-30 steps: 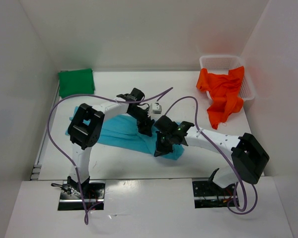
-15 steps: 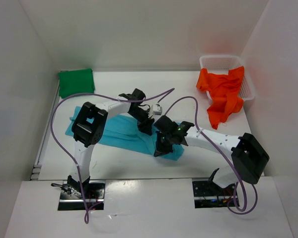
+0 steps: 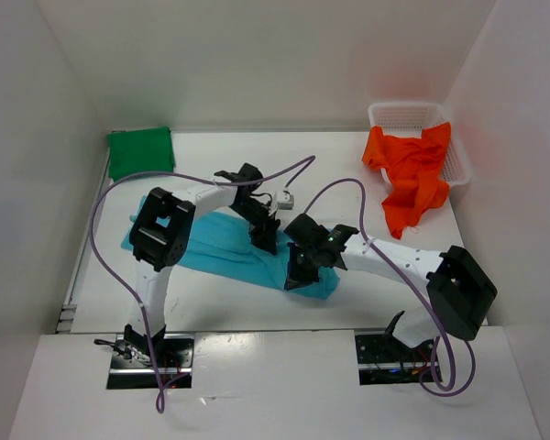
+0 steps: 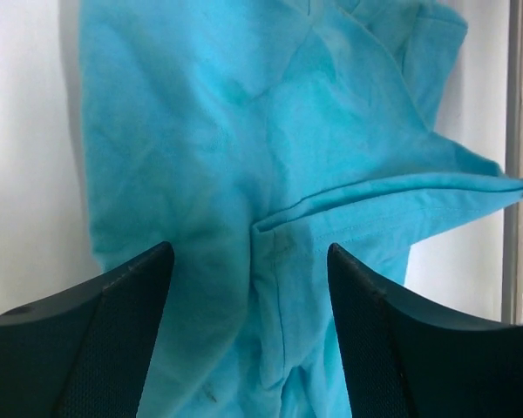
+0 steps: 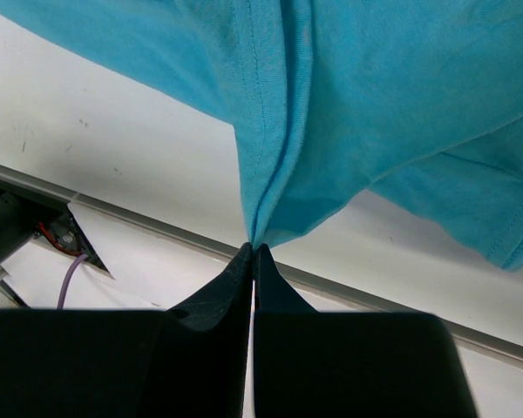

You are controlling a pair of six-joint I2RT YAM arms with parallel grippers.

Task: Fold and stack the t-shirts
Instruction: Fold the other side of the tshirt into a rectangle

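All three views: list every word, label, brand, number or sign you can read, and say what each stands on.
None: no readable text appears in any view.
The turquoise t-shirt, orange t-shirt, green t-shirt and basket all look plain, with no print or label showing.

White basket (image 3: 403, 112) in far-right corner

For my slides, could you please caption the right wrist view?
Right end effector pinching the turquoise t-shirt by its edge, above the table.
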